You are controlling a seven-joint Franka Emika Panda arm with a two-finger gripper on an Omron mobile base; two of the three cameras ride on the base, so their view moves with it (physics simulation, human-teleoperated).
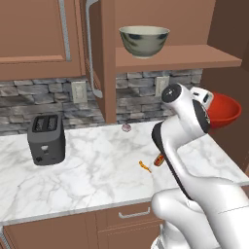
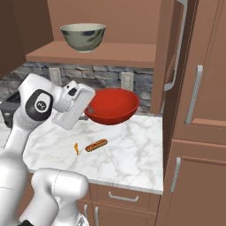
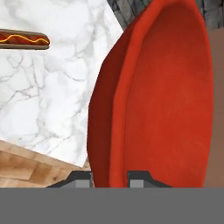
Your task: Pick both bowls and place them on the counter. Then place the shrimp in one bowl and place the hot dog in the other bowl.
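My gripper (image 2: 88, 108) is shut on the rim of the glossy red bowl (image 2: 112, 106), holding it in the air above the right end of the marble counter (image 2: 128, 154). In the hand view the fingers (image 3: 140, 177) straddle the red bowl's (image 3: 162, 96) rim. From the left base view the red bowl (image 1: 224, 111) shows beyond my arm. The grey-beige bowl (image 1: 144, 41) (image 2: 83, 36) stands on the open cabinet shelf. On the counter (image 1: 97, 165) lie the hot dog (image 1: 159, 159) (image 2: 96, 145) (image 3: 24, 39) and, just left of it, the orange shrimp (image 1: 144, 166) (image 2: 76, 148).
A dark toaster (image 1: 46, 138) stands at the counter's left. A small pinkish bulb (image 1: 126, 128) lies by the stone backsplash. The cabinet shelf (image 1: 180, 56) hangs above the counter with its door (image 1: 92, 48) swung open. Tall wooden cabinets (image 2: 198, 110) wall off the right end.
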